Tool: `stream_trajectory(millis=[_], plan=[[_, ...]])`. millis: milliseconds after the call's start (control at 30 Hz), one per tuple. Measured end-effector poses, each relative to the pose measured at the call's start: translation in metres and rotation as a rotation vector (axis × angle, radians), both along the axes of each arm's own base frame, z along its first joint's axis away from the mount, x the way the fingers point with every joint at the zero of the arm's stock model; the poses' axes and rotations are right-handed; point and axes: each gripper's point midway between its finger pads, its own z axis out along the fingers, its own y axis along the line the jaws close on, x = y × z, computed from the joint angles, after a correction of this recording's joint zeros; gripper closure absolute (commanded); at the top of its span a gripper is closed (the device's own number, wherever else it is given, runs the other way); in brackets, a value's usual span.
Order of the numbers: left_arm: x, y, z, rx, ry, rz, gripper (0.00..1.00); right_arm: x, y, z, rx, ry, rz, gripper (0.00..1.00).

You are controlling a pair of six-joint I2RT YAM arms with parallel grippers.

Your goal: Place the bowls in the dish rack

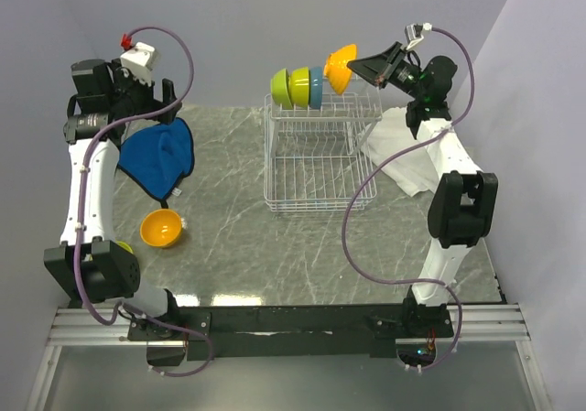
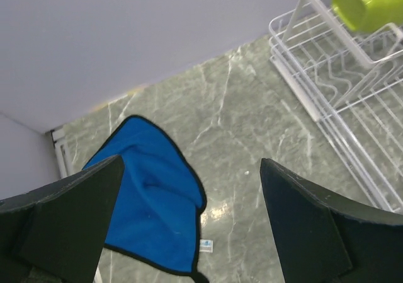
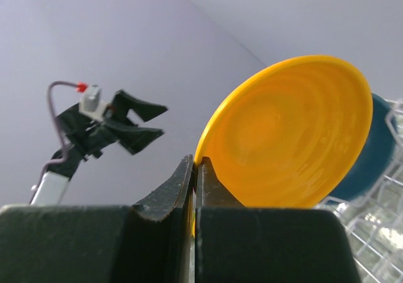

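Note:
The white wire dish rack [image 1: 311, 168] stands at the back centre. Two lime green bowls [image 1: 290, 87] and a light blue bowl [image 1: 316, 87] stand on edge in its raised slots. My right gripper [image 1: 371, 67] is shut on the rim of an orange bowl [image 1: 341, 65] and holds it on edge just right of the blue one; the wrist view shows the rim pinched [image 3: 195, 166]. A second orange bowl [image 1: 161, 228] sits upright on the table at the left. A bit of lime green [image 1: 124, 245] shows beside my left arm. My left gripper [image 1: 168, 98] is open and empty, raised over the blue cloth [image 2: 151, 195].
The blue cloth [image 1: 160, 157] lies at the back left. A white cloth [image 1: 403, 159] lies right of the rack under my right arm. Walls close the back and both sides. The left wrist view shows the rack's corner [image 2: 302, 87] with a green bowl [image 2: 368, 2].

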Motion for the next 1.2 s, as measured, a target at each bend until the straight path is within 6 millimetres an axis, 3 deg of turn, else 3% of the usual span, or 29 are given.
stream_trajectory(millis=[133,267,433,633,900,1200], plan=[[0.006,0.009,-0.014,0.058,0.039,0.022,0.03,0.001,0.002,0.006,0.031,-0.028,0.042,1.0],[0.004,0.01,-0.033,0.126,0.094,0.036,0.03,0.013,0.003,-0.005,0.048,-0.011,0.077,1.0],[0.0,0.002,-0.044,0.208,0.128,0.022,0.03,0.031,-0.009,-0.025,0.056,0.029,0.079,1.0],[-0.009,0.004,-0.06,0.289,0.177,0.027,0.03,0.046,-0.026,-0.03,0.056,0.029,0.066,1.0],[-0.016,0.012,-0.077,0.347,0.225,0.045,0.03,0.043,-0.02,-0.036,0.045,0.045,0.117,1.0],[-0.018,0.004,-0.09,0.376,0.25,0.024,0.03,0.038,-0.003,-0.048,0.031,0.07,0.179,1.0]])
